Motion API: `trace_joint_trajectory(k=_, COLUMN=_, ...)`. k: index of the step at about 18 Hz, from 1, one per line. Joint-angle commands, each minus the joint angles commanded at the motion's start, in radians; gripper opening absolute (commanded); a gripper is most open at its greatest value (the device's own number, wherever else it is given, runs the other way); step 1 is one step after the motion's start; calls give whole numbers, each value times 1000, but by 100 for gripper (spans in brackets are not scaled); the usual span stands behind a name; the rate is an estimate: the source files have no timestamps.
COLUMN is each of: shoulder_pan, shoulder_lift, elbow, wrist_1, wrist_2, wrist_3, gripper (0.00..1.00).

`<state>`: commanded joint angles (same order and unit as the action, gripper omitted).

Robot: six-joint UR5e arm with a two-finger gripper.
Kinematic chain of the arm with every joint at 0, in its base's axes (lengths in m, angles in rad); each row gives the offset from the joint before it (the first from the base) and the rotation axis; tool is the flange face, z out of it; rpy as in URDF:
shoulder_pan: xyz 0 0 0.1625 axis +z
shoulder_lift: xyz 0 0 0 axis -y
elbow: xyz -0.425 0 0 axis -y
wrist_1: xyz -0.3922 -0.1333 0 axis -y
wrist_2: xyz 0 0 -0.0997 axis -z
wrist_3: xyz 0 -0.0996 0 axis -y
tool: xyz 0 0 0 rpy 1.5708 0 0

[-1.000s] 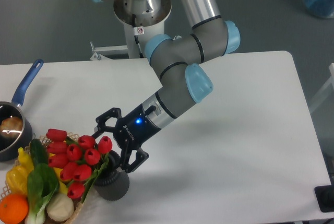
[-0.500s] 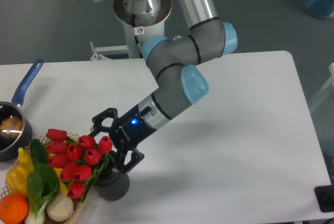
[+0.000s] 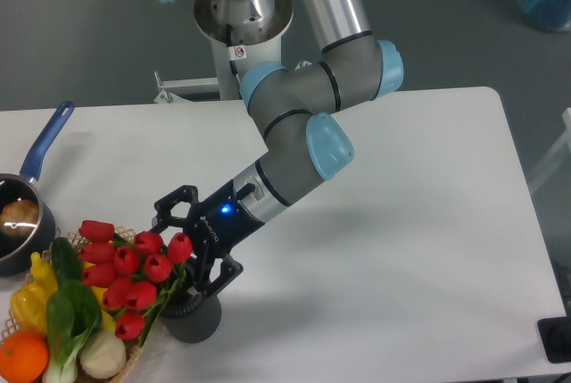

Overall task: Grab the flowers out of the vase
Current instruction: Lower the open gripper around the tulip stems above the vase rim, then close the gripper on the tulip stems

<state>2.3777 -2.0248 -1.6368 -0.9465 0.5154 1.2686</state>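
Gripper, jaws spread and holding nothing, sat at the flowers' three o'clock above the vase; I judged closing low on the stems best.

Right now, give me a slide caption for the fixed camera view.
Open end effector straddling red tulips in grey vase.

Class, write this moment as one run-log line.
phase: reaching | claw: open, at stems above vase | flowers: in vase, leaning left over basket | grasp: not yet
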Motion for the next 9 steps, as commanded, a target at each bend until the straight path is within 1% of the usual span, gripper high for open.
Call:
trace_joint_trajectory(k=2, shoulder_pan=-2, shoulder_lift=-2, elbow=0, wrist_1=0, wrist_2=0, wrist_3=0, gripper=83)
trace_joint_trajectory(k=9, shoulder_pan=0, shoulder_lift=0, elbow=3, wrist_1=2, wrist_2=-2, wrist_3=0, gripper=77)
